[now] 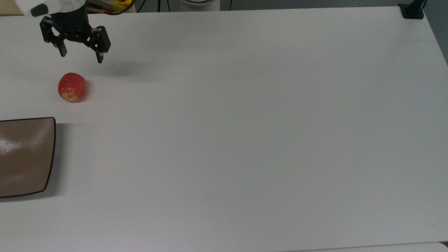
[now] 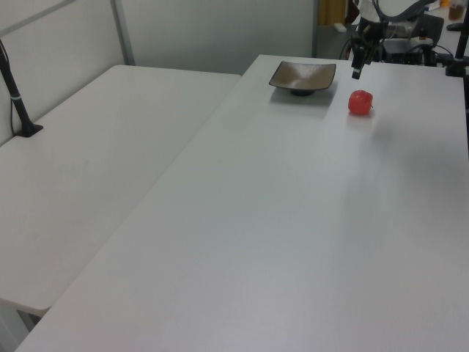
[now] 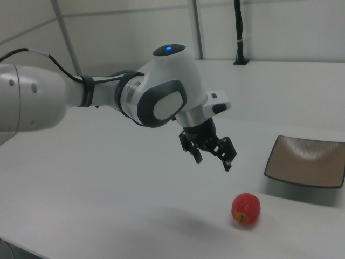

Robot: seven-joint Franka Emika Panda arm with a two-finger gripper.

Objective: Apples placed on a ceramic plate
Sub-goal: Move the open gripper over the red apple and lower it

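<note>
Top view first: red apple [image 1: 72,87] sitting on the white table [image 1: 245,140] near the top view's left edge, yellowish patch turned toward the bottom of the picture. Brown ceramic plate [image 1: 24,155] below it, cut off by the top view's left edge, nothing on it, clear gap of bare table between plate and apple. Gripper [image 1: 81,58] hanging just above the apple in the picture, black fingers [image 1: 100,56] spread wide apart, nothing between them. White arm [image 1: 49,6] coming in from the top left corner. Soft shadow on the table to the right of the gripper. Black clamp base [image 1: 412,10] at the far top right corner.

Left view now: plate [image 2: 303,76] at the far end of the table [image 2: 293,220], apple [image 2: 360,103] just to the left view's right of it, apart from it. Gripper [image 2: 359,60] up above the table, just above the apple as seen here, not touching either.

Right view: arm [image 3: 97,97] reaching in from the right view's left, blue light on top of the joint. Gripper [image 3: 212,156] pointing down, fingers parted, empty, off the table. Apple [image 3: 246,209] lower and to the right view's right of it, resting on the table. Plate [image 3: 306,162] further right, near the apple, bare.
</note>
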